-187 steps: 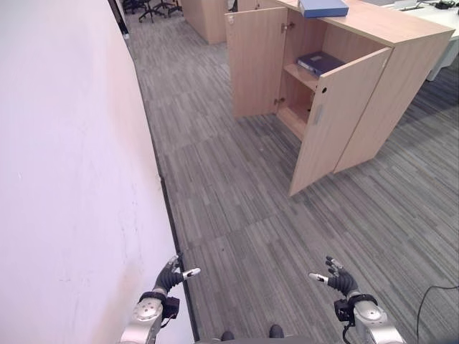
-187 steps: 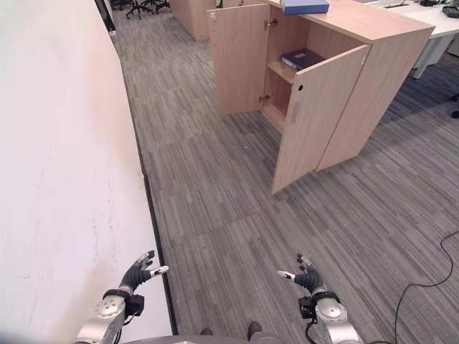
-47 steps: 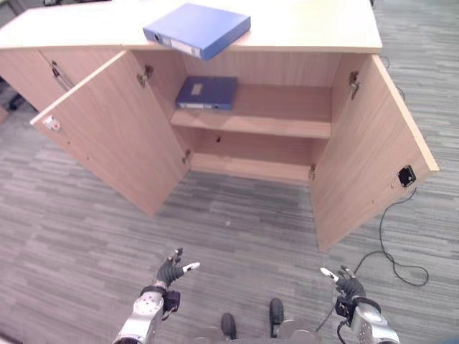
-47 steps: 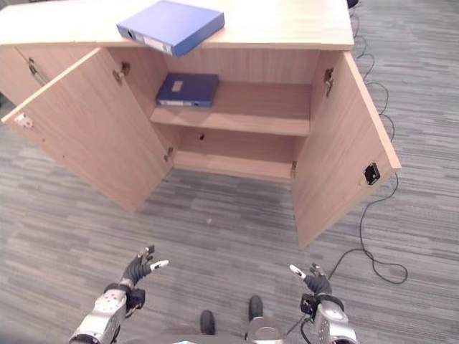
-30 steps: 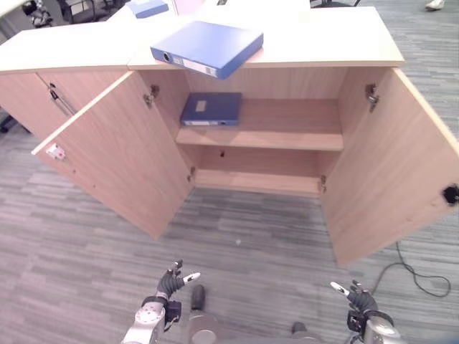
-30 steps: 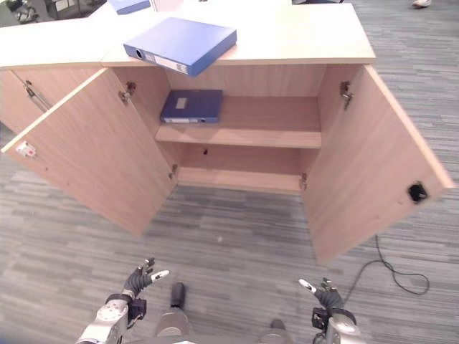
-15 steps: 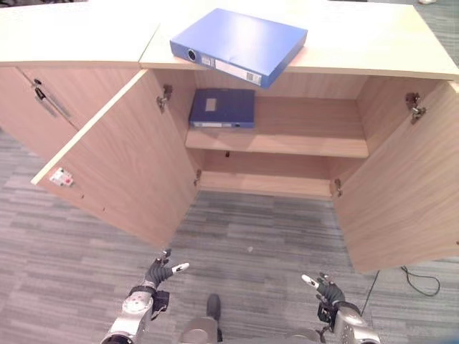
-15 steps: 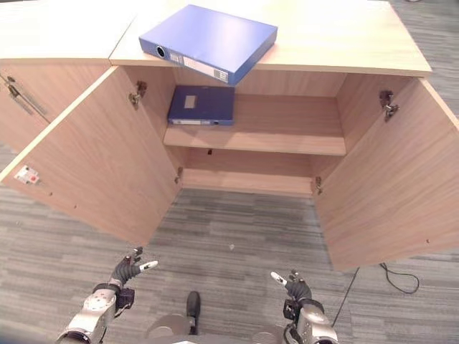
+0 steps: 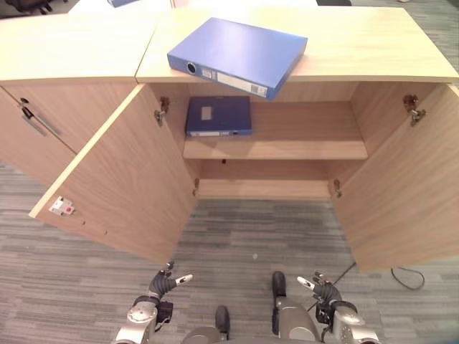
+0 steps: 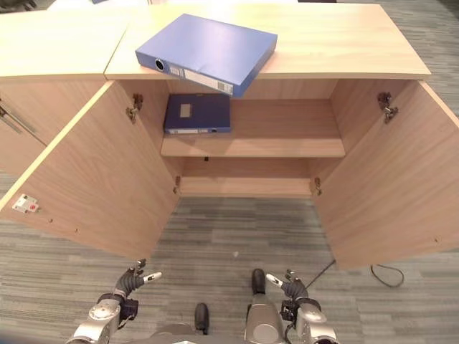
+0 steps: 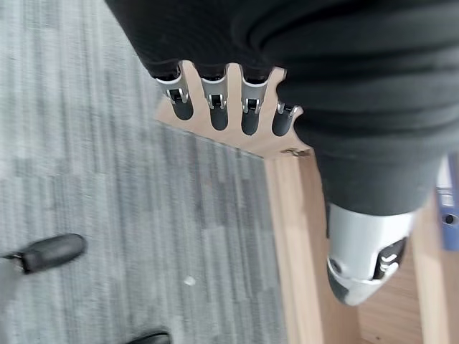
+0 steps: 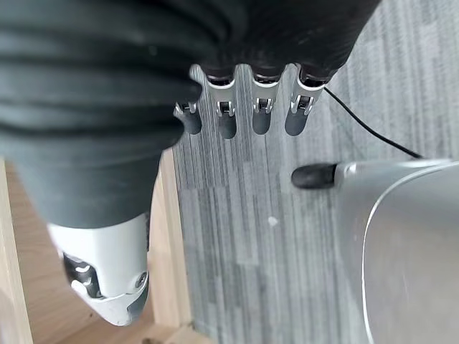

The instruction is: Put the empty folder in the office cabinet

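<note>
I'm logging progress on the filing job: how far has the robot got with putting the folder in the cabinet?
Done: the cabinet stands with both doors open in front of the robot. In hand: nothing; the left hand and right hand hang low and open, apart from it. Left: the blue folder lies on the cabinet top, untouched, overhanging its front edge; another folder lies on the upper shelf.

Right door (image 9: 409, 193): its outer edge is cut off by the frame's side.
Neighbouring cabinet (image 9: 43, 86): cropped at the left edge.
Spine label on the blue folder (image 9: 237, 46): too small to read.
</note>
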